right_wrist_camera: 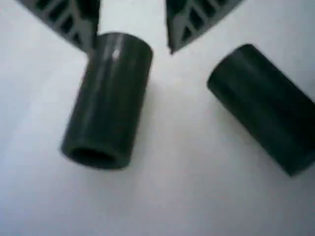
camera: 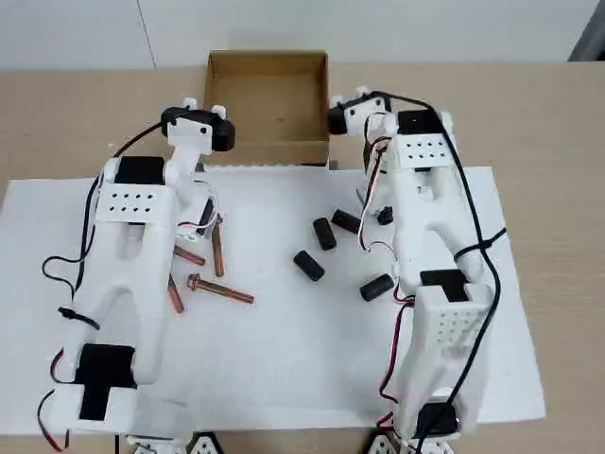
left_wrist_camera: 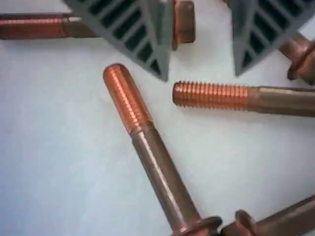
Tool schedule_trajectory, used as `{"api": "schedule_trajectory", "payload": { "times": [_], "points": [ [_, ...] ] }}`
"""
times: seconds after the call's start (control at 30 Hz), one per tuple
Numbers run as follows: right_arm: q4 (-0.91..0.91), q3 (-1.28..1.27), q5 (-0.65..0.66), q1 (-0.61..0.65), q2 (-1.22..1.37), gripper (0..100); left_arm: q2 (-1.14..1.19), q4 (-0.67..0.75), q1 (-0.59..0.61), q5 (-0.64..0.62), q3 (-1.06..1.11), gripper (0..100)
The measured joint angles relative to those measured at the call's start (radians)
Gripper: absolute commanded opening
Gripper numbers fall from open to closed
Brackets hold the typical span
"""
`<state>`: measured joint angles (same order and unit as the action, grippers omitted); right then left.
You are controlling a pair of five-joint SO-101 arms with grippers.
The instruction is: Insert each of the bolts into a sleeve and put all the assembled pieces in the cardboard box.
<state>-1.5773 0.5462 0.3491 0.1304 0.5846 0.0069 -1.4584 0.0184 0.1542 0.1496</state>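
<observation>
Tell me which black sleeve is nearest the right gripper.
The sleeve whose end lies between the right gripper's open fingers; the neighbouring sleeve lies clear of them, off to one side.

Bolts (camera: 220, 290), sleeves (camera: 308, 266) on white sheet (camera: 284, 359); box (camera: 267, 95) beyond

Setting: a robotics laboratory test bench.

Indicators:
- A left arm (camera: 132, 236) and a right arm (camera: 435, 236), both of white plastic with exposed cables (camera: 389, 364), stand at the near edge of a light wooden desk (camera: 548, 104).
- A white sheet (camera: 284, 359) covers the middle of the desk as a work surface.
- Sample parts lie sorted on the sheet: copper-coloured bolts (camera: 219, 289) and black sleeves (camera: 308, 266).
- A cardboard box (camera: 269, 95) sits at the far edge.
- A plain white wall (camera: 284, 28) stands behind the desk.
</observation>
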Motion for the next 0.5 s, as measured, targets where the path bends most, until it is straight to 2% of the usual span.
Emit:
{"api": "schedule_trajectory", "payload": {
  "times": [0.5],
  "points": [
    [0.077, 0.031, 0.028, -0.008, 0.13, 10.0, 0.0, 0.0, 0.0, 0.0, 0.0, 9]
  ]
}}
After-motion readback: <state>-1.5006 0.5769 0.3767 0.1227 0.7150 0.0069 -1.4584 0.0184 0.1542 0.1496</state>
